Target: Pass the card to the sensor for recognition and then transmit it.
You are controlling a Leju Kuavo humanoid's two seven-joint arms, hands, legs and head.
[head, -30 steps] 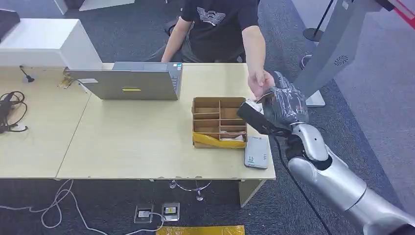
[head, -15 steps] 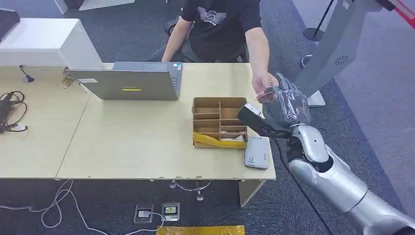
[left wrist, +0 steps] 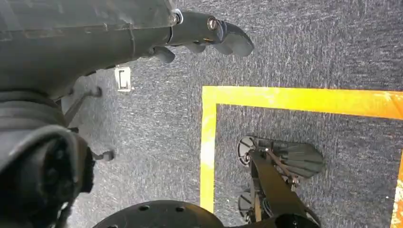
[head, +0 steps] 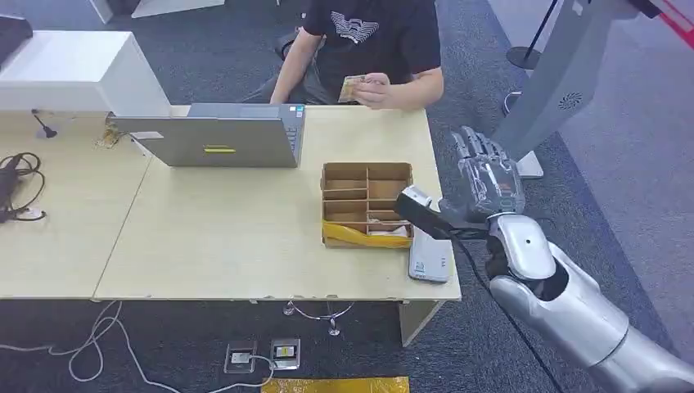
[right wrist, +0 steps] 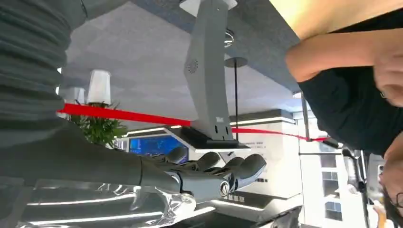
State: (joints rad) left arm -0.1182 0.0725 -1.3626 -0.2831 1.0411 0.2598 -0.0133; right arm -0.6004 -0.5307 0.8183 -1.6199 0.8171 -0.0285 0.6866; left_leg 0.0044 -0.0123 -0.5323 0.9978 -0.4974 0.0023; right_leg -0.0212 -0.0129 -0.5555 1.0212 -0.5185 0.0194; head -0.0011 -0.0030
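Note:
The card (head: pixel 353 87) is in the person's hands (head: pixel 378 88), held up behind the far table edge near their chest. My right hand (head: pixel 484 176) hovers past the table's right end, fingers straight and spread, nothing in it. The right wrist view shows the same hand (right wrist: pixel 209 178) with its fingers stretched out and bare. The grey card sensor (head: pixel 429 255) lies flat on the table's front right corner, just below and left of that hand. My left hand (left wrist: pixel 209 33) hangs over the carpet with its fingers loosely extended and holds nothing.
A cardboard divider box (head: pixel 366 201) with a yellow pouch stands beside the sensor. A grey laptop (head: pixel 214 139) sits at the back of the table (head: pixel 229 237). The person (head: pixel 368 41) sits behind the far edge. A grey stand (head: pixel 565 82) rises to the right.
The person has taken the card out of my right hand and pulled it back to their chest. My right hand's fingers have spread and it has stayed at about the same height.

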